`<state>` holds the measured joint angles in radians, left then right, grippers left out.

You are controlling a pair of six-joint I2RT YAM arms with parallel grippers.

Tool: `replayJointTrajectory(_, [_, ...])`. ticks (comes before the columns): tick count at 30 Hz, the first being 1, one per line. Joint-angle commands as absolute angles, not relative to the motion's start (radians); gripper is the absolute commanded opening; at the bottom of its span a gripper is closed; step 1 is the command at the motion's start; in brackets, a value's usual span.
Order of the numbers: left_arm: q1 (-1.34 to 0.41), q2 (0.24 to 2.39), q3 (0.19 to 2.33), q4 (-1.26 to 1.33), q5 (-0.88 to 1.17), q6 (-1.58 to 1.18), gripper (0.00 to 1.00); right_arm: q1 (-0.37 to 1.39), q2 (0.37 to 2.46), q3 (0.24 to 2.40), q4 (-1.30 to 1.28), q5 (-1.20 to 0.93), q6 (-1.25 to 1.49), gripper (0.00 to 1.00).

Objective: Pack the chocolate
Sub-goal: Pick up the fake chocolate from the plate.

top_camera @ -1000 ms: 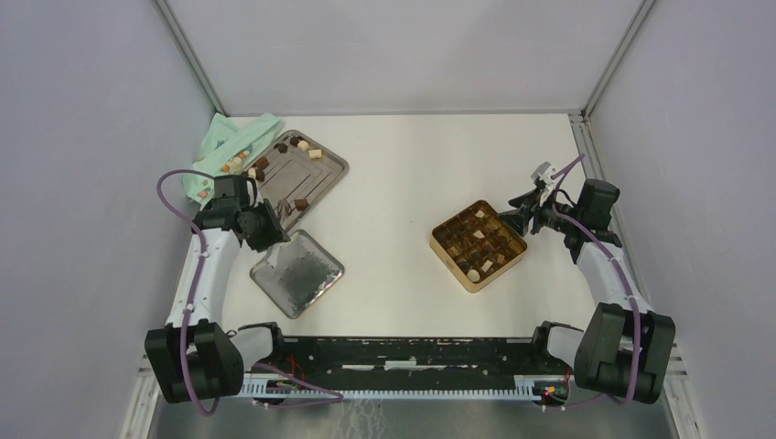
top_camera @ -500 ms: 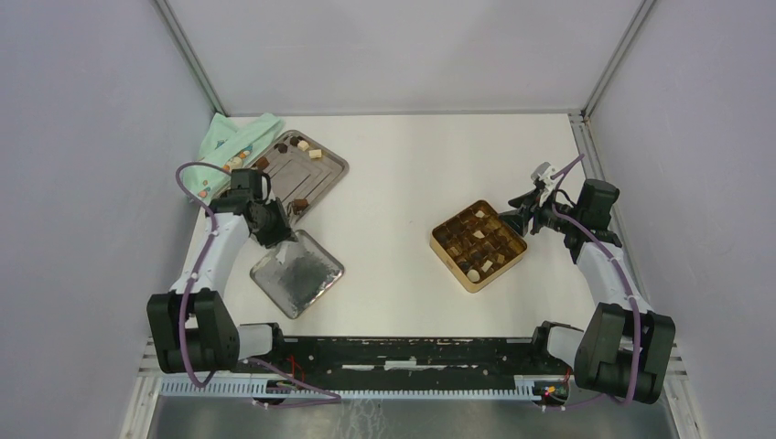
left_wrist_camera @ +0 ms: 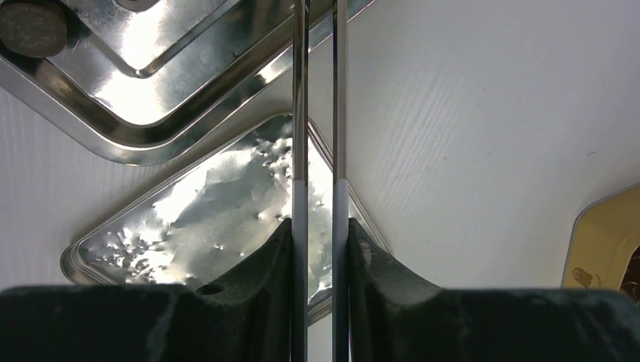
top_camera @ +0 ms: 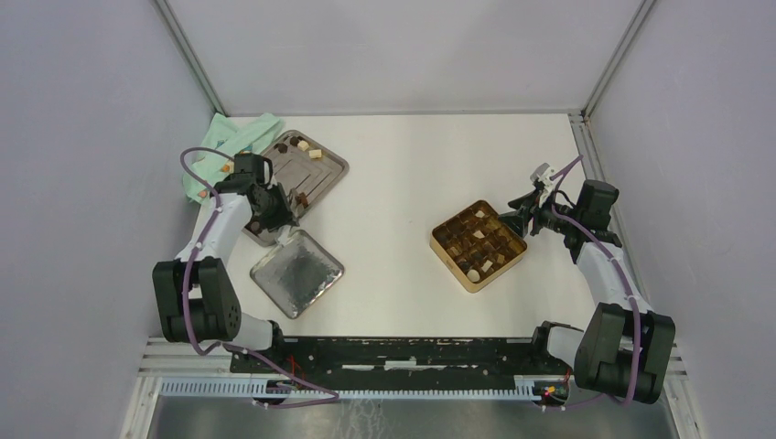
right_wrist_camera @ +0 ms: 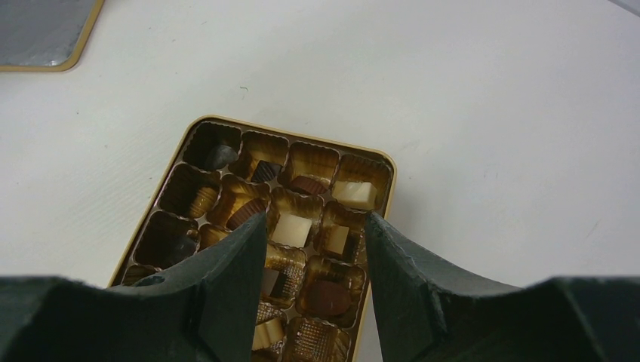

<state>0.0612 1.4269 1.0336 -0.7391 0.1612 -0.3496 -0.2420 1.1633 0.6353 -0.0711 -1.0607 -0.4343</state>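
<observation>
Left claw (top_camera: 287, 208): two thin metal blades held parallel with a narrow slit between them. Their tips run out of the left wrist view, so it cannot be told whether anything is pinched. A corner of the small tray (left_wrist_camera: 204, 204) is seen under the blades, on the white table (left_wrist_camera: 468, 113). The large tray (left_wrist_camera: 151, 113) lies just beyond that corner, and the tin (left_wrist_camera: 604, 234) lies well off to the blades' right. Chocolate, first lot: a round piece (left_wrist_camera: 30, 26), dark, is recorded on the large tray, ahead and to the left of the blades. Being round, it shows no long axis. In the top view further pieces (top_camera: 316, 154) are scattered at the tray's far end, past the claw, and others lie on the bag (top_camera: 215, 137) behind it. All of these are too small for an axis to be read. Right claw (right_wrist_camera: 315, 226): the fingers are partly open with nothing between them, held over the tin. Chocolate, second lot: pieces are seated singly in the tin's gold cells, below and ahead of the fingers. A cream square (right_wrist_camera: 290, 228) lies directly between the fingers. A cream bar (right_wrist_camera: 355, 194) lies just ahead of the right finger, flat, with its long axis running crosswise, roughly along the line from finger to finger. Dark and light brown pieces fill neighbouring cells.
</observation>
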Motion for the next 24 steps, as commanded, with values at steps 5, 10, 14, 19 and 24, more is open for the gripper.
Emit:
replayJointTrajectory(5, [0.058, 1.395, 1.133, -0.727, 0.103, -0.333, 0.20, -0.239, 1.167, 0.669, -0.070, -1.066, -0.453, 0.56])
replayJointTrajectory(10, [0.059, 1.309, 1.109, -0.759, 0.084, -0.304, 0.21, -0.238, 1.168, 0.669, -0.072, -1.069, -0.453, 0.56])
replayJointTrajectory(14, [0.056, 1.286, 1.079, -0.757, 0.168, -0.295, 0.27, -0.238, 1.168, 0.669, -0.070, -1.069, -0.453, 0.56])
replayJointTrajectory(19, [0.029, 1.299, 1.069, -0.749, 0.171, -0.296, 0.38, -0.238, 1.166, 0.669, -0.070, -1.068, -0.451, 0.56])
replayJointTrajectory(24, [0.013, 1.338, 1.089, -0.748, 0.142, -0.297, 0.41, -0.239, 1.166, 0.669, -0.070, -1.068, -0.451, 0.56])
